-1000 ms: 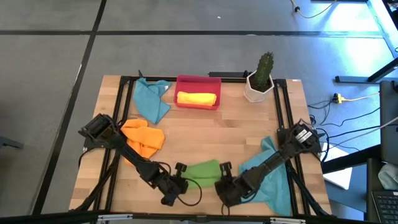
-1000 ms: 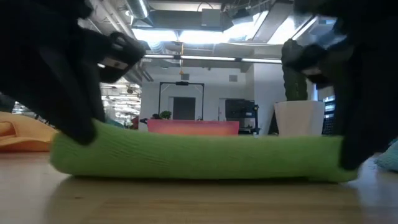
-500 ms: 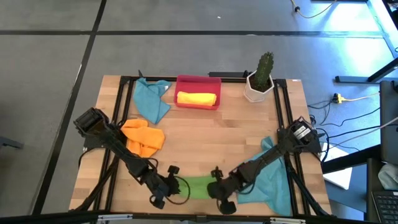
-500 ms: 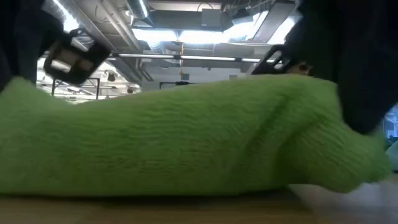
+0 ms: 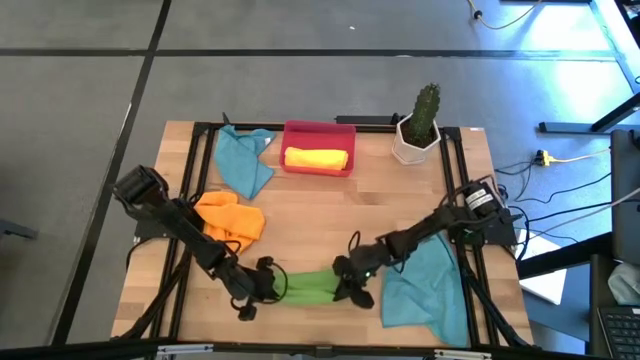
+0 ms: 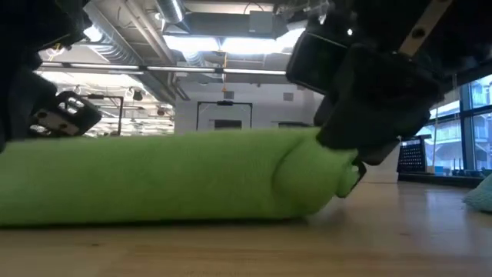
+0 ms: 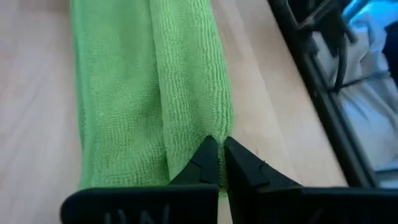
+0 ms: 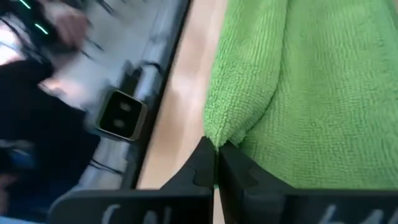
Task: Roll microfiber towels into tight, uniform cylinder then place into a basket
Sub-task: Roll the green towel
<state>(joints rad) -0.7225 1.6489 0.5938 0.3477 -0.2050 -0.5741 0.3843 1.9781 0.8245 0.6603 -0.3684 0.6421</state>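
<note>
Rolling the green towel (image 5: 312, 285) well, from where I stand, will depend on both arms moving together. Each end should turn at the same rate, so the cloth winds straight and does not cone out. Pressing down lightly while turning should keep the layers snug. One end lagging could leave a loose flap.

The left gripper (image 5: 270, 287) sits at the towel's left end, near the front edge of the tabletop (image 5: 320, 215). Its fingers (image 7: 208, 163) are clenched tight on a lengthwise fold of green cloth. The right gripper (image 5: 350, 283) is at the towel's right end, its fingers (image 8: 208, 163) likewise pinched shut on the cloth's edge.

The green towel already looks like a long, low sausage lying across the front of the tabletop. Its pile is ribbed and fuzzy. From table height its right end bulges a little fatter than the rest, so the roll is not yet uniform.

Farther back, the red basket (image 5: 343, 128) holds one rolled yellow towel (image 5: 316, 158). An orange towel (image 5: 230, 217) lies crumpled at the left. One teal towel (image 5: 243, 160) lies beside the basket, and another teal towel (image 5: 420, 295) lies at the right front. A potted cactus (image 5: 418, 125) stands at the back right.
</note>
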